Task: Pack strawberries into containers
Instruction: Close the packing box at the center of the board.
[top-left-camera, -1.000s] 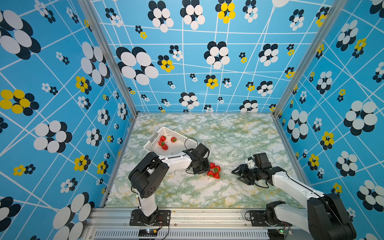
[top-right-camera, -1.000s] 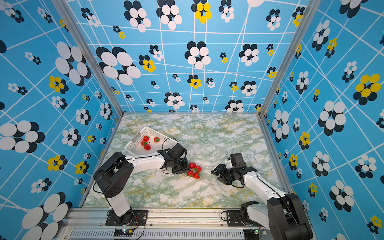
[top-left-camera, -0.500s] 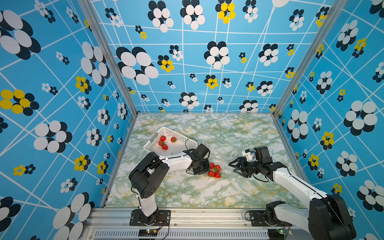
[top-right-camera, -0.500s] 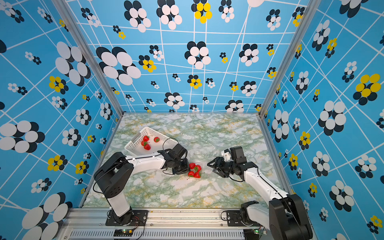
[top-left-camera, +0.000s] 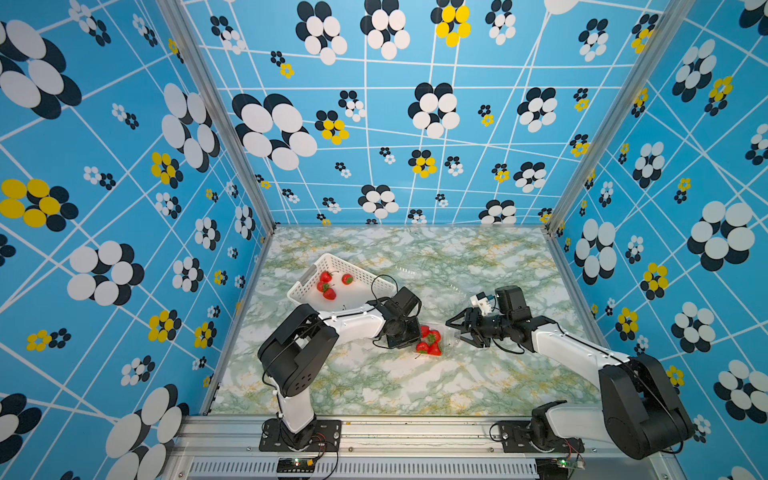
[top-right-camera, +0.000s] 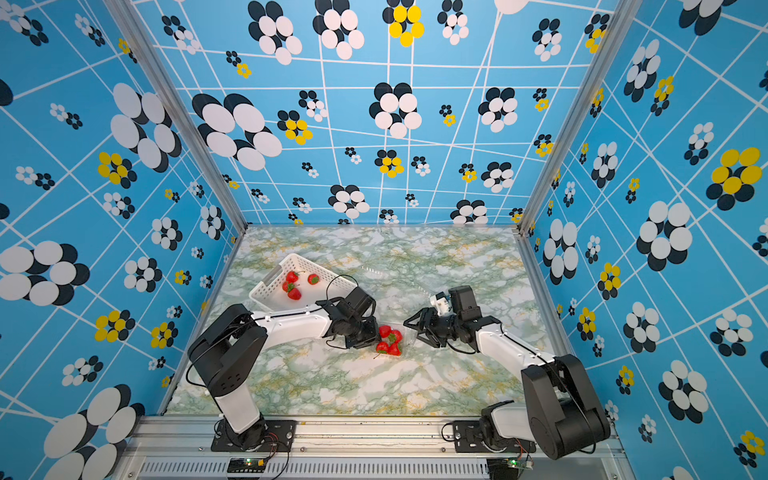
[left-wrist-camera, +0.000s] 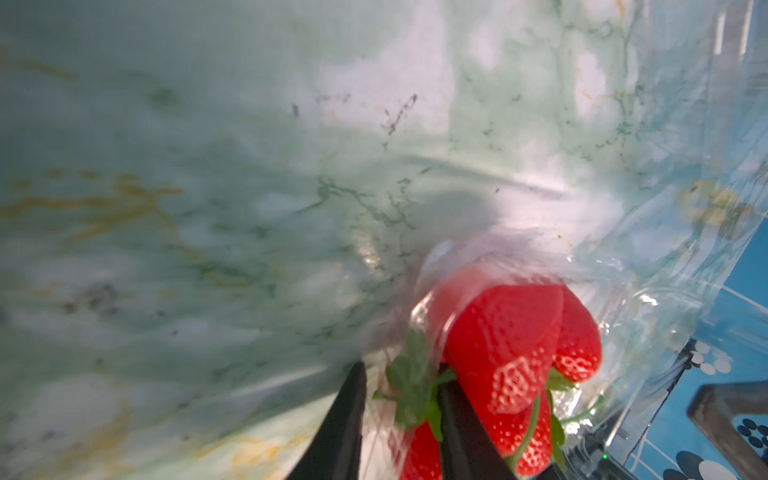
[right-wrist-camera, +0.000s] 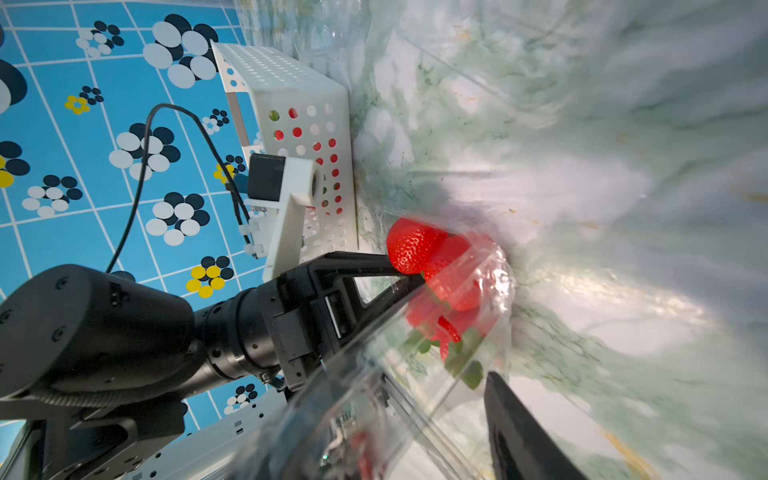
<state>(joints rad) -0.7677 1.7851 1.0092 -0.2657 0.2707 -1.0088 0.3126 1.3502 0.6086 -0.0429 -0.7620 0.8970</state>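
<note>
The marbled table carries a white basket at its far left, with a few strawberries inside. Mid-table, the left gripper is loosely astride the wall of a clear container. The right gripper faces it with its jaws apart. More red berries sit packed inside the container.

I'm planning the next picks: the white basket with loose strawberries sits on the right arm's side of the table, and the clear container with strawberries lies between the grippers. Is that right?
Wrong side: both top views show the white basket with loose strawberries on the left arm's side of the table. The clear container does lie between the left gripper and the right gripper.
</note>
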